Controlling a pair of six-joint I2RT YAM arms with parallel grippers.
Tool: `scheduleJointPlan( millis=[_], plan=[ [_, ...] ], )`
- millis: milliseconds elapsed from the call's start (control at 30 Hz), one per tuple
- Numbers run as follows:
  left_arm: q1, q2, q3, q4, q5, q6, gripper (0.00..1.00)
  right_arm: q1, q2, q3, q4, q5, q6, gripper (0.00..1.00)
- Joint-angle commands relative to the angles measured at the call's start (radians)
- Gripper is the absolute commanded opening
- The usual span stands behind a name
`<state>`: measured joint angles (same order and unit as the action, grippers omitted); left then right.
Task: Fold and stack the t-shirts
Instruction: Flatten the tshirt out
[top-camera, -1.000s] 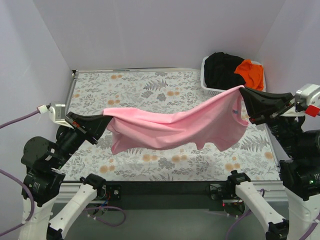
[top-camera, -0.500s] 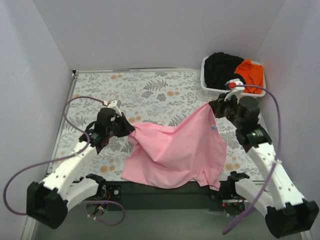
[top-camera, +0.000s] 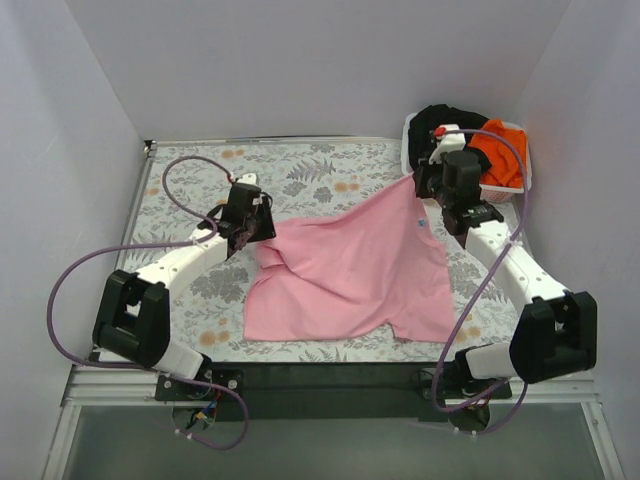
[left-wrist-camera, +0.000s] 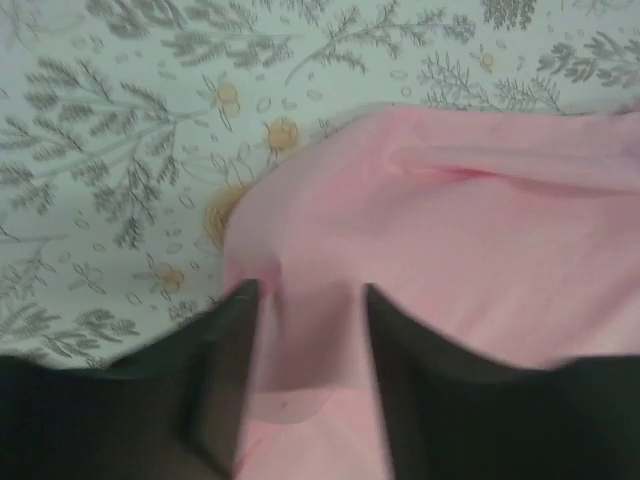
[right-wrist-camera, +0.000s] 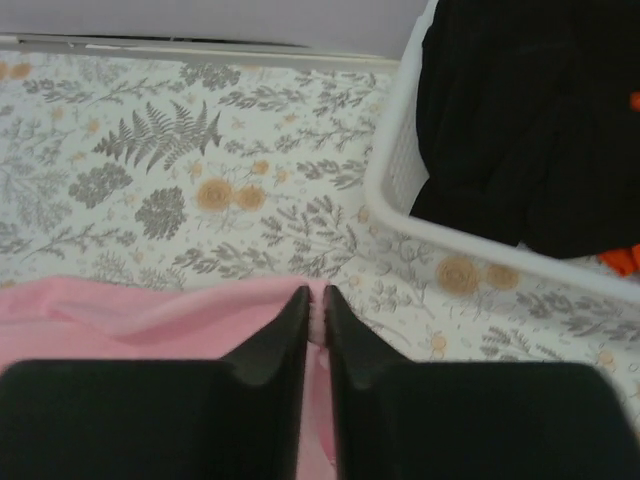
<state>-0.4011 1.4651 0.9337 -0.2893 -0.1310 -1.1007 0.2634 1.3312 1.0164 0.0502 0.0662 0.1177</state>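
The light pink t-shirt (top-camera: 350, 270) lies spread and rumpled on the floral table, its hem toward the near edge. My left gripper (top-camera: 262, 232) sits low at the shirt's left corner; in the left wrist view it (left-wrist-camera: 308, 290) is open, with pink cloth (left-wrist-camera: 480, 230) lying loose between the fingers. My right gripper (top-camera: 425, 188) is at the shirt's far right corner. In the right wrist view it (right-wrist-camera: 316, 292) is pinched on a thin fold of the pink cloth (right-wrist-camera: 150, 310). The black t-shirt (top-camera: 432, 125) and the orange t-shirt (top-camera: 500, 150) lie in the basket.
The white lattice basket (top-camera: 408, 142) stands at the back right corner, just behind my right gripper; its rim (right-wrist-camera: 480, 245) runs close by in the right wrist view. The floral tabletop (top-camera: 300, 170) is walled at the back and both sides.
Both arms swung forward and down, laying the pink t-shirt from hanging in the air onto the table. The left gripper's jaws have opened off the cloth.
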Motion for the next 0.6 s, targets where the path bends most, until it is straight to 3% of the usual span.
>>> scheduleJointPlan(
  millis=[0, 33, 100, 233, 367, 567],
  plan=[
    [0.011, 0.050, 0.108, 0.046, -0.137, 0.035, 0.66, -0.013, 0.097, 0.134, 0.079, 0.066, -0.023, 0.15],
    [0.013, 0.064, 0.134, 0.036, -0.150, 0.038, 0.96, -0.018, 0.120, 0.148, 0.067, 0.069, -0.024, 0.54],
    [0.013, 0.057, 0.151, 0.030, -0.177, 0.041, 0.97, -0.018, 0.155, 0.169, 0.037, 0.090, -0.029, 0.98],
    [0.005, -0.067, 0.114, 0.077, -0.113, 0.018, 0.97, -0.018, 0.108, 0.092, 0.042, 0.104, -0.032, 0.98],
    [-0.053, -0.186, -0.050, 0.168, -0.029, -0.013, 0.97, -0.001, -0.019, -0.040, 0.069, 0.025, -0.013, 0.98],
    [-0.091, -0.311, -0.243, 0.311, 0.129, -0.106, 0.97, 0.190, -0.095, -0.208, 0.092, 0.041, 0.013, 0.96]
  ],
)
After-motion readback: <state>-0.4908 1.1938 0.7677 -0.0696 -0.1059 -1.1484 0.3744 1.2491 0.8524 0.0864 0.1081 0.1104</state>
